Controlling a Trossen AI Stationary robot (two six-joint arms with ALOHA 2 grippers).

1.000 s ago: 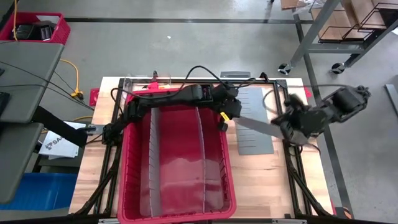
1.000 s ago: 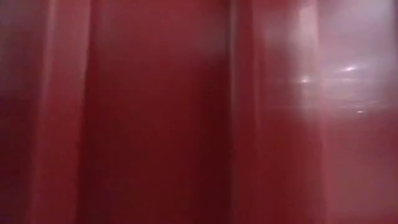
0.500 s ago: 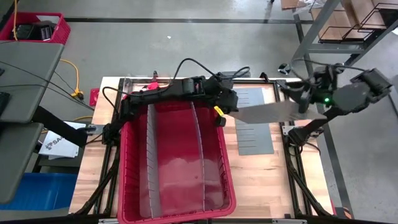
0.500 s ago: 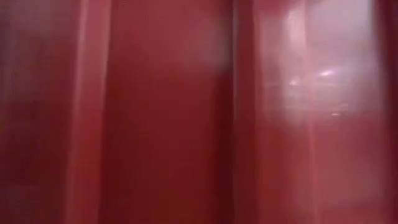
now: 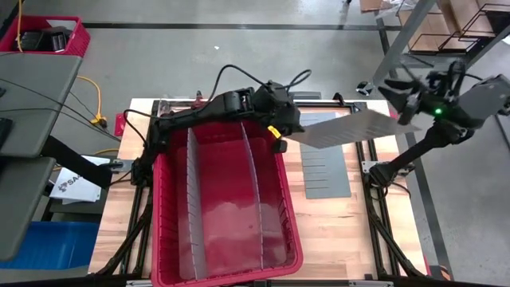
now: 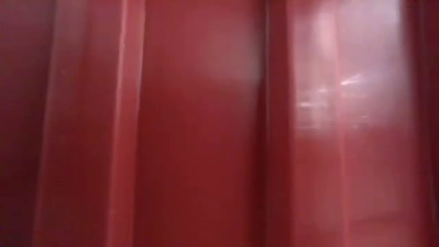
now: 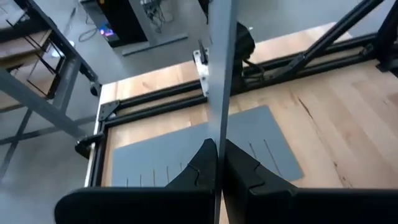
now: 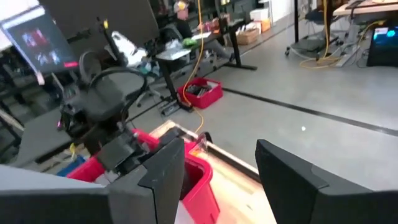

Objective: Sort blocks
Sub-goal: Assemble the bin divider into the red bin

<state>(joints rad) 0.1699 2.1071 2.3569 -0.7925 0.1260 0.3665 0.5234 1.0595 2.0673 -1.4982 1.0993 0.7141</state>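
Looking straight down, we see our left gripper (image 5: 280,127) just above centre, clenched on one edge of a flat grey slotted divider sheet (image 5: 343,127) that juts rightward, lifted off the table. In the left wrist view the two dark fingers (image 7: 239,165) pinch that sheet edge-on. Our right gripper (image 5: 402,92) sits at the upper right, just past the sheet's far end, its fingers (image 8: 289,171) parted and holding nothing. A second grey slotted sheet (image 5: 327,171) lies flat on the wooden table (image 5: 351,231), right of centre. A large red bin (image 5: 227,203) with two upright grey dividers (image 5: 191,199) fills the lower middle. The low view shows only red bin wall (image 6: 206,123). We cannot make out any toy blocks in these views.
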